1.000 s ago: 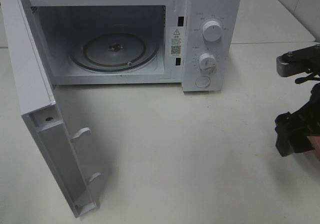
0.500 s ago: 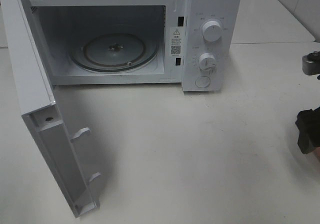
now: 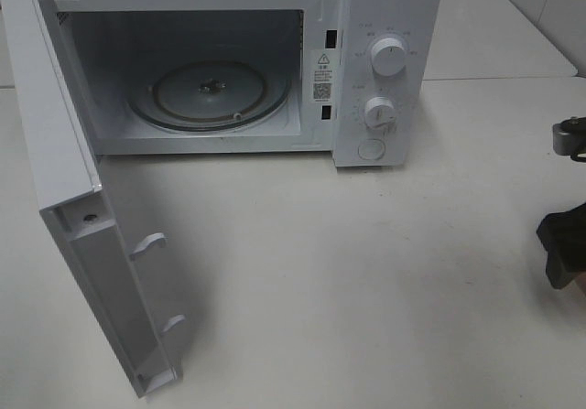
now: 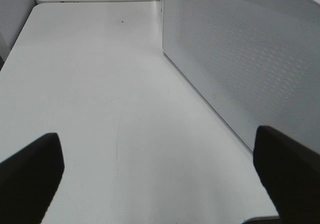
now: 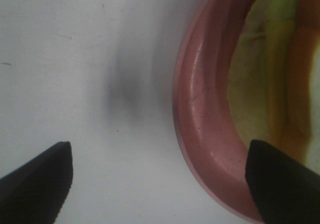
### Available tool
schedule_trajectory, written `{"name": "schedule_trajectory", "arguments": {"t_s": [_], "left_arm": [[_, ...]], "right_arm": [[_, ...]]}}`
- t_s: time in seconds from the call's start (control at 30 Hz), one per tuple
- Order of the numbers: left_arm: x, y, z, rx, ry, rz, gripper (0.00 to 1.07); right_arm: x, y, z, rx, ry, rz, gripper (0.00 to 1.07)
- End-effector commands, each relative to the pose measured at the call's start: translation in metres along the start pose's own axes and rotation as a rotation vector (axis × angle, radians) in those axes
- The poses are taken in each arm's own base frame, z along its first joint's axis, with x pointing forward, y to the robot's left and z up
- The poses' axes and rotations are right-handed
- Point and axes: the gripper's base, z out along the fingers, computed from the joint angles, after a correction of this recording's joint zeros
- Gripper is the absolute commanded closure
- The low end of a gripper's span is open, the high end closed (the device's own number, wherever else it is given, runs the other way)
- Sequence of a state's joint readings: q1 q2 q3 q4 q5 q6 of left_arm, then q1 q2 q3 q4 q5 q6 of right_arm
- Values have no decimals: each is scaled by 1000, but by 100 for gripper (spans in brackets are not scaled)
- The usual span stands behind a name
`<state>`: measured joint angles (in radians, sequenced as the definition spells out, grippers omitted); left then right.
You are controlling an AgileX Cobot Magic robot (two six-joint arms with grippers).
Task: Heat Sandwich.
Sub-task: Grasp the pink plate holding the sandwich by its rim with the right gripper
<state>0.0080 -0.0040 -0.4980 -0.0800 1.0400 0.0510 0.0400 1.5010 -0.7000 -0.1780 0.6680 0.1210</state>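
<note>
Sandwich [image 5: 265, 68]: pale cream and yellow, lying on the salmon-pink plate [image 5: 205, 108]
Plate: on the white table [image 3: 366, 272], partly between the right gripper's fingers
Right gripper [image 5: 157, 181]: jaws wide apart, gripping nothing; one finger over the plate's rim, the other over the table
Left gripper [image 4: 160, 176]: jaws wide apart, nothing between them, beside a perforated white panel [image 4: 240, 58]
Microwave [image 3: 385, 61]: door [image 3: 92, 272] swung open, glass turntable [image 3: 209, 93] showing inside
</note>
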Motion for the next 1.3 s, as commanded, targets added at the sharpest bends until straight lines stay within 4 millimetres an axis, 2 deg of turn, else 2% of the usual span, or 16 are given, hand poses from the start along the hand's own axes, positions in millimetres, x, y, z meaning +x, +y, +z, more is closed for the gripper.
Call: {"name": "schedule_trajectory", "arguments": {"t_s": [0.03, 0.4, 0.7, 0.97, 1.13, 1.17, 1.2, 1.23, 1.3], "left_arm": [[2, -1, -3, 2, -25, -2, 9], [2, -1, -3, 2, -25, -2, 9], [2, -1, -3, 2, -25, -2, 9], [2, -1, -3, 2, -25, -2, 9], [2, -1, -3, 2, -25, -2, 9], [2, -1, -3, 2, -25, -2, 9], [2, -1, -3, 2, -25, -2, 9], [2, -1, -3, 2, -25, -2, 9], [2, -1, -3, 2, -25, -2, 9]], "right_arm": [[-4, 0, 11, -1, 18, -14, 19], [-14, 0, 34, 23, 41, -34, 20], [-31, -1, 50, 59, 49, -59, 20], [-30, 0, 61, 56, 84, -66, 23], [-29, 0, 61, 59, 101, -68, 34], [-28, 0, 60, 60, 102, -62, 38], [-28, 0, 60, 60, 102, -55, 47], [-28, 0, 60, 60, 102, -55, 47], [-28, 0, 60, 61, 102, -54, 60]]}}
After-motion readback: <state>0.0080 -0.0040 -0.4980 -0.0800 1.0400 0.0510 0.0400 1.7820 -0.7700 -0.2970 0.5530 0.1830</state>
